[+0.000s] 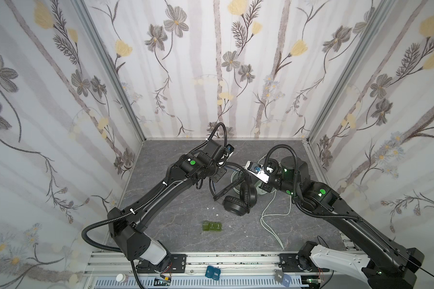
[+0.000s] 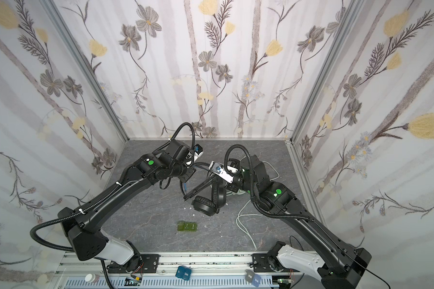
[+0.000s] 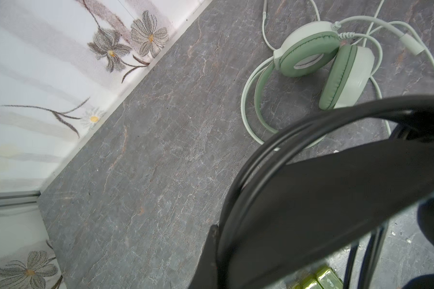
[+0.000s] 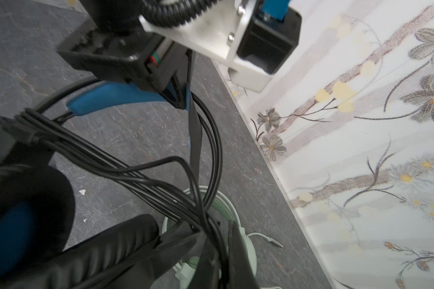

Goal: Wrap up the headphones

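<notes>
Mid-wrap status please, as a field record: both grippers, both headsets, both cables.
left gripper: shut on the blue-lined headband of the black over-ear headset
right gripper: shut on the black cable, several strands bunched together
black headset ear cups: low; cannot tell if they touch the grey stone-pattern table
mint-green over-ear headset: lying on the table, not gripped
whitish-green cable: loose across the table, unwrapped

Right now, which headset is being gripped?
The black headphones: the left gripper clamps their blue-lined headband, while the mint-green headphones lie ungripped on the table.
</notes>
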Available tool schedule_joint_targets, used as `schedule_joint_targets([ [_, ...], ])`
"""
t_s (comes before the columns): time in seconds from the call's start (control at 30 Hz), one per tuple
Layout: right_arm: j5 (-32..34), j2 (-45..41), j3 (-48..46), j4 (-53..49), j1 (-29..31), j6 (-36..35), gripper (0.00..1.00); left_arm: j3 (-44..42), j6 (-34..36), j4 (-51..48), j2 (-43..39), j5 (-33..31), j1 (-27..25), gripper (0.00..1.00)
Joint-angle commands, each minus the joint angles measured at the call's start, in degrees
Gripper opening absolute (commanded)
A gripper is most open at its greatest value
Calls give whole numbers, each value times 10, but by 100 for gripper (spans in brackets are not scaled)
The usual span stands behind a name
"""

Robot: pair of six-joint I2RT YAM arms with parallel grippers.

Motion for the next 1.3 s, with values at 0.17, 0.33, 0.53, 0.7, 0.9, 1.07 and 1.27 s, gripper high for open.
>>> schedule_joint_targets([
  [0.17, 44, 5, -25, 43, -33, 6, 0, 47, 22, -25, 15, 46, -13, 0],
  [0.33, 40, 7, -45, 66, -48, 32, 0, 63, 22, -29, 22, 49, -19, 0],
  [0.53, 15, -20, -84, 97, -78, 65, 0, 72, 16, -25, 21, 52, -19, 0],
  [0.7, -19, -30, -110, 117, -97, 91, 3, 87, 13, -26, 24, 58, -19, 0],
  [0.9, -46, -34, -126, 135, -116, 123, 8, 95, 8, -28, 23, 61, -19, 0],
  [1.07, -73, -49, -140, 148, -128, 145, 12, 92, 2, -25, 18, 60, -19, 0],
  [1.27, -83, -64, -162, 158, -132, 158, 18, 90, -7, -15, 13, 60, -20, 0],
])
